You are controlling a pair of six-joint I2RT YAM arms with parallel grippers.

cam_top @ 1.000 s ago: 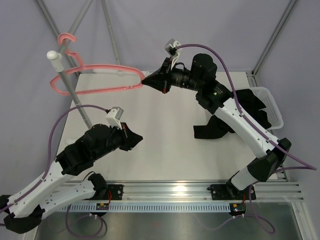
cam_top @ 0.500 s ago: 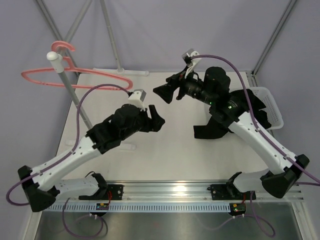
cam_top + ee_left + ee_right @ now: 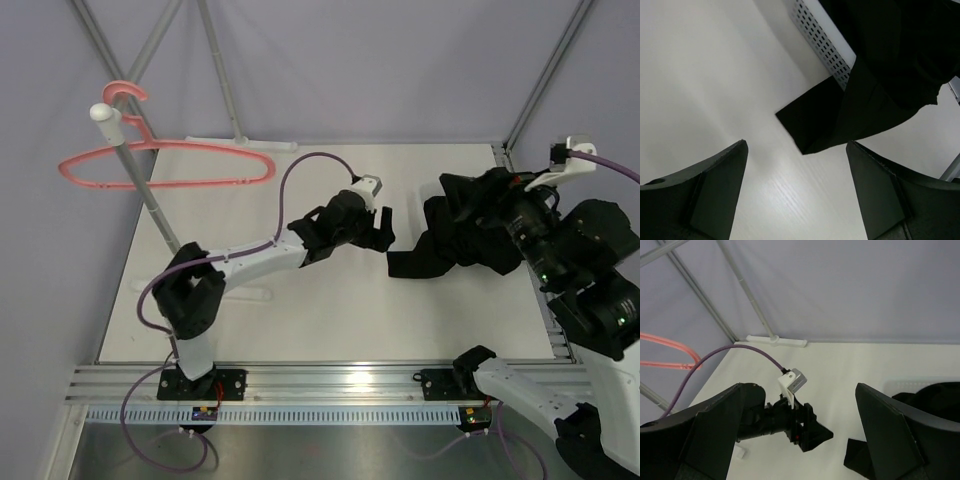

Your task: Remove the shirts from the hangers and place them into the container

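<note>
Your left gripper (image 3: 796, 145) hangs spread and empty near the shirt (image 3: 880, 75) tail spilling from the basket (image 3: 822, 42) onto the table (image 3: 700, 75); the right gripper (image 3: 804, 390) gapes empty too. The hanger (image 3: 165, 165) is bare. Next, pinch that tail and tuck it in.

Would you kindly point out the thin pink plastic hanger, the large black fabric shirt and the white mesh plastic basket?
pink plastic hanger (image 3: 665, 363): right wrist view, long bar.
black fabric shirt (image 3: 428, 258): top view, trailing lower end.
white mesh basket (image 3: 822, 42): left wrist view, perforated side wall.
</note>
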